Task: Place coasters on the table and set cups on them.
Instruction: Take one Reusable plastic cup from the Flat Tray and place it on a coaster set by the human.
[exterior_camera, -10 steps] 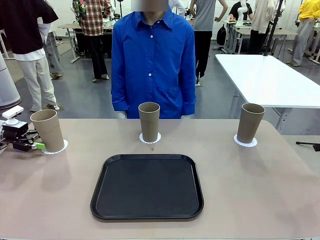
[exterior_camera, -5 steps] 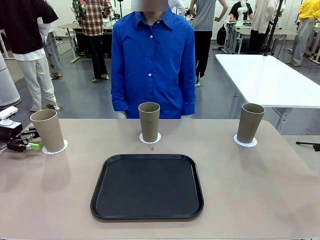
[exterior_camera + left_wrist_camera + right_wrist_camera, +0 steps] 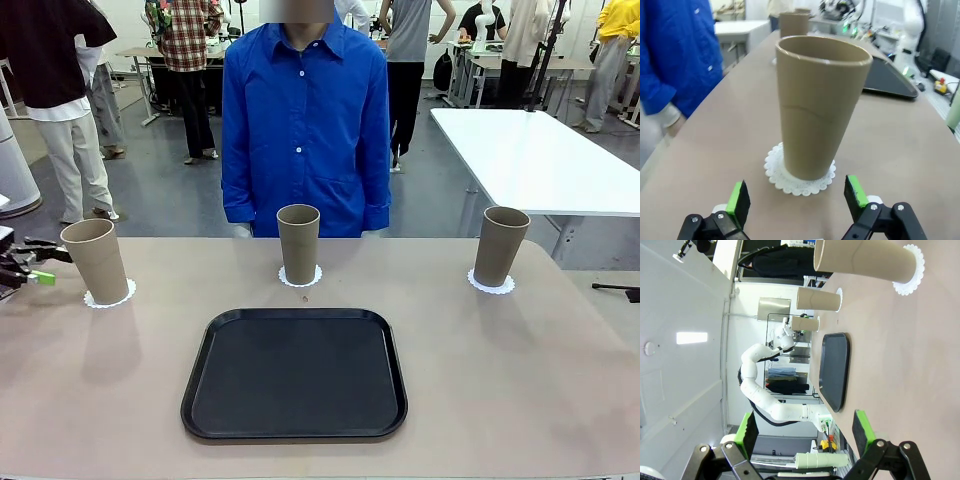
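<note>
Three cups stand upright on the surface [image 3: 500, 380], each centred on its own coaster. The left cup [image 3: 95, 260] sits on the left coaster [image 3: 110, 297], the middle cup [image 3: 298, 243] on the middle coaster [image 3: 300, 277] in front of the person [image 3: 305, 120], and the right cup [image 3: 499, 245] on the right coaster [image 3: 491, 286]. The scalloped paper edge shows around each base, so each cup bears fully on its coaster rather than overhanging it.

The black tray [image 3: 295, 373] lies bare near the robot's side, well apart from all three cups.

The left gripper [image 3: 28, 268] is at the left edge of the surface, just beside the left cup, fingers apart and holding nothing. The wrist view confirms a clear gap between its green pads [image 3: 738, 198] and the cup. The right gripper [image 3: 805, 427] also has its fingers apart and empty.

Judgement: the task appears complete; no cup needs correction.
</note>
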### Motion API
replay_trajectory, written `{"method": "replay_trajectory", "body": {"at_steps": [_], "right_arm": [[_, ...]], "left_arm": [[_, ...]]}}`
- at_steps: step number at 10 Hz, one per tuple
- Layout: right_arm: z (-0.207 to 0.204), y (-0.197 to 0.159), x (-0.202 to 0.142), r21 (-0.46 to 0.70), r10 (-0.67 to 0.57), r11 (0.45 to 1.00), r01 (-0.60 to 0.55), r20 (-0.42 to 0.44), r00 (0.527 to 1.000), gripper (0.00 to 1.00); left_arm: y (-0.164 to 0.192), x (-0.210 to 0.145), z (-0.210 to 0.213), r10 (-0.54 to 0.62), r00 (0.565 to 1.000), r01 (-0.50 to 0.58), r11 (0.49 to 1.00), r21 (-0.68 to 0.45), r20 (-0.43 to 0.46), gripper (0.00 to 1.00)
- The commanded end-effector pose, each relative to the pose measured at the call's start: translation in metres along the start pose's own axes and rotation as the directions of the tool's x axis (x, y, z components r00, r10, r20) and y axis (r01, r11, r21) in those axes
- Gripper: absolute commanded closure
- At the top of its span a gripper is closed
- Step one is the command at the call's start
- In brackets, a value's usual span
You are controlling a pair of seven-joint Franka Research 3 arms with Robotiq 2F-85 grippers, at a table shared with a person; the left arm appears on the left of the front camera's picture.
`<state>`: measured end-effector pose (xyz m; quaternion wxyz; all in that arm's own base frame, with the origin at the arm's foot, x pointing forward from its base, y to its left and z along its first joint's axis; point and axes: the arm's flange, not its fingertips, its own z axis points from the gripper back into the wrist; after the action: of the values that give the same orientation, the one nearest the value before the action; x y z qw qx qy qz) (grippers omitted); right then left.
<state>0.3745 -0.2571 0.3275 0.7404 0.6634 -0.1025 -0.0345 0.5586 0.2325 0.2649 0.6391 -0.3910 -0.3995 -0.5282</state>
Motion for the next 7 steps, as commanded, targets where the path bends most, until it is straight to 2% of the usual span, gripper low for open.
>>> {"method": "replay_trajectory", "body": {"at_steps": [1,3,6,7], "right_arm": [[0.0,0.0,0.0,-0.009,-0.007,1.0,0.007,-0.005,1.0,0.0],[0.0,0.0,0.0,-0.009,-0.007,1.0,0.007,-0.005,1.0,0.0],[0.0,0.0,0.0,-0.009,-0.007,1.0,0.007,-0.005,1.0,0.0],[0.0,0.0,0.0,-0.009,-0.007,1.0,0.007,-0.005,1.0,0.0]], "left_arm": [[-0.035,0.043,0.0,0.104,0.976,-0.089,0.992,0.088,-0.189,0.0],[-0.056,0.084,0.01,0.11,0.938,-0.065,0.987,0.144,-0.327,0.0],[-0.089,0.162,0.016,0.144,0.871,-0.069,0.982,0.174,-0.47,0.0],[-0.103,0.188,0.017,0.155,0.816,-0.047,0.978,0.203,-0.557,0.0]]}}
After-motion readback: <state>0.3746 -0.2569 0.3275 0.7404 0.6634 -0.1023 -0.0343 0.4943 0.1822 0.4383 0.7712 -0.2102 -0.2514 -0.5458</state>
